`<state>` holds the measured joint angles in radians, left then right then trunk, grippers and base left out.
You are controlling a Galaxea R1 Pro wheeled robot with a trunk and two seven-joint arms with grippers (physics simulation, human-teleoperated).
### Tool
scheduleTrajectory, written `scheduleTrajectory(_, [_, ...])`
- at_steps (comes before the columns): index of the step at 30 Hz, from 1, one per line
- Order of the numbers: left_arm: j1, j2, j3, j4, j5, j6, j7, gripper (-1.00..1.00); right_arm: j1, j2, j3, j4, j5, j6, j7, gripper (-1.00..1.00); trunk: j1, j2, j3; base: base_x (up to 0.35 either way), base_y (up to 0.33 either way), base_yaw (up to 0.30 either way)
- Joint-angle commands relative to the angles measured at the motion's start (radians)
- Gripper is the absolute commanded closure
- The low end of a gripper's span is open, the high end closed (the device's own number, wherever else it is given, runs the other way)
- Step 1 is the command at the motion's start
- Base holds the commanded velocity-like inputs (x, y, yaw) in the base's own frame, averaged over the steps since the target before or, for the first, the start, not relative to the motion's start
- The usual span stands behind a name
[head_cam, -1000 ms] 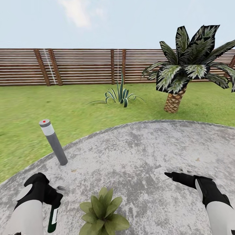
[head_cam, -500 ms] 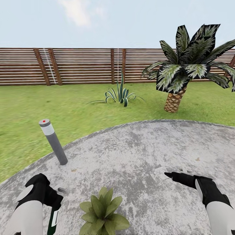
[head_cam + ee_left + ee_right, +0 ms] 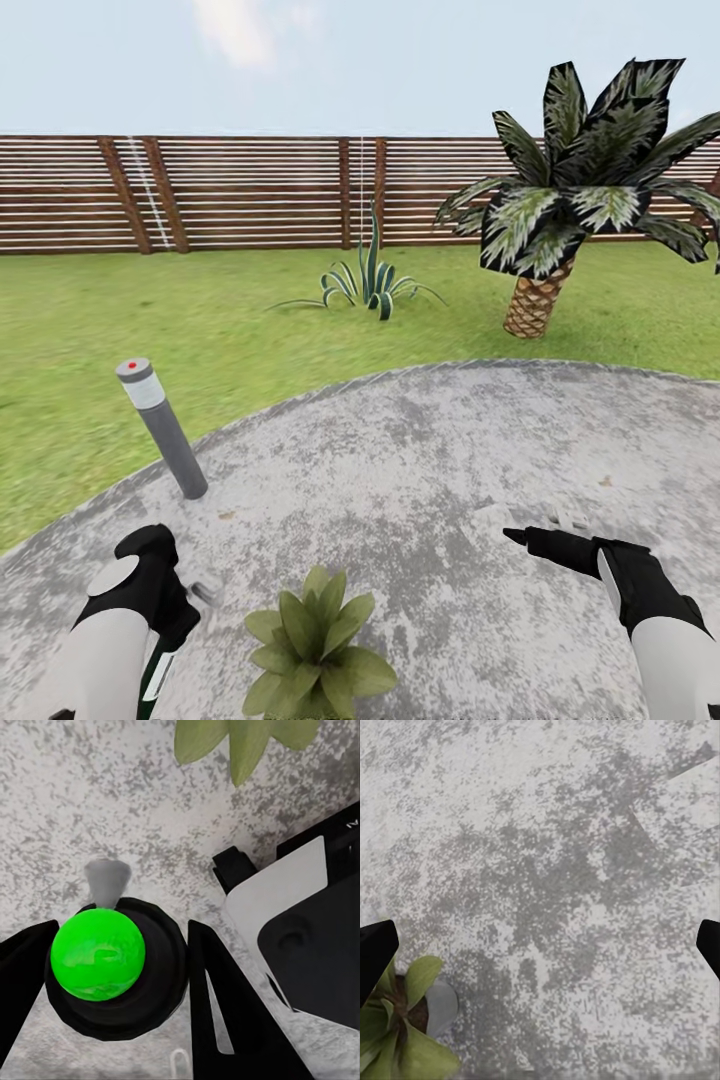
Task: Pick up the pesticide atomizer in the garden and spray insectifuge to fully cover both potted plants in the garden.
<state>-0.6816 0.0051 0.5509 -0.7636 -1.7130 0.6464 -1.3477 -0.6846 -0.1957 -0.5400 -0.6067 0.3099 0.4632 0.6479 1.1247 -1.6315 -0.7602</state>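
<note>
While one potted plant shows, left hand clamps one upright atomizer, nozzle toward plant; right hand spread wide.

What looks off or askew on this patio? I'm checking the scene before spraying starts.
Nothing: the bollard lamp at the patio edge only looks tilted because of the camera's angle. The potted plant sits upright and the left gripper holds the pesticide atomizer. Nothing looks spilled or broken.

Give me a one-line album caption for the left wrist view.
Black jaws clamp the pesticide atomizer, its grey spray head aimed across the speckled patio toward potted plant leaves.
</note>
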Motion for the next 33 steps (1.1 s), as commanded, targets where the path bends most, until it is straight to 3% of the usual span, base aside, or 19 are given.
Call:
scheduleTrajectory(1, [-0.001,0.000,0.002,0.000,-0.005,0.010,-0.007,1.00,-0.001,0.001,-0.006,-0.001,0.010,0.003,0.009,-1.00,0.000,-0.001,-0.003,0.000,0.000,0.000])
scheduleTrajectory(4, [-0.001,0.000,0.004,0.000,-0.005,0.009,-0.006,1.00,-0.001,0.000,-0.006,0.017,0.009,0.003,0.008,-1.00,0.000,-0.001,-0.007,0.000,0.000,0.000])
scheduleTrajectory(6, [-0.001,0.000,0.005,0.001,-0.004,0.008,-0.005,1.00,-0.001,0.000,-0.006,0.086,0.009,0.003,0.007,-1.00,0.000,-0.001,-0.011,0.000,0.000,0.000])
scheduleTrajectory(12, [-0.001,0.000,0.011,0.003,0.014,0.006,-0.004,1.00,-0.001,-0.001,-0.007,0.115,0.009,0.003,0.007,-1.00,0.000,-0.001,-0.020,0.000,0.000,0.000])
scheduleTrajectory(16, [-0.001,0.003,0.011,0.003,0.182,0.003,-0.003,1.00,-0.001,-0.001,-0.006,0.117,0.009,0.003,0.007,-1.00,0.000,-0.001,-0.027,0.000,0.000,0.000])
scheduleTrajectory(18, [-0.001,0.004,0.011,0.003,0.210,0.003,-0.003,1.00,-0.001,-0.001,-0.006,0.118,0.009,0.003,0.007,-1.00,0.000,-0.001,-0.030,0.000,0.000,0.000])
scheduleTrajectory(33, [-0.001,0.003,0.003,0.031,0.215,0.006,-0.005,1.00,-0.001,-0.001,-0.006,0.120,0.009,0.003,0.011,-1.00,0.000,-0.001,-0.045,0.000,0.060,0.000])
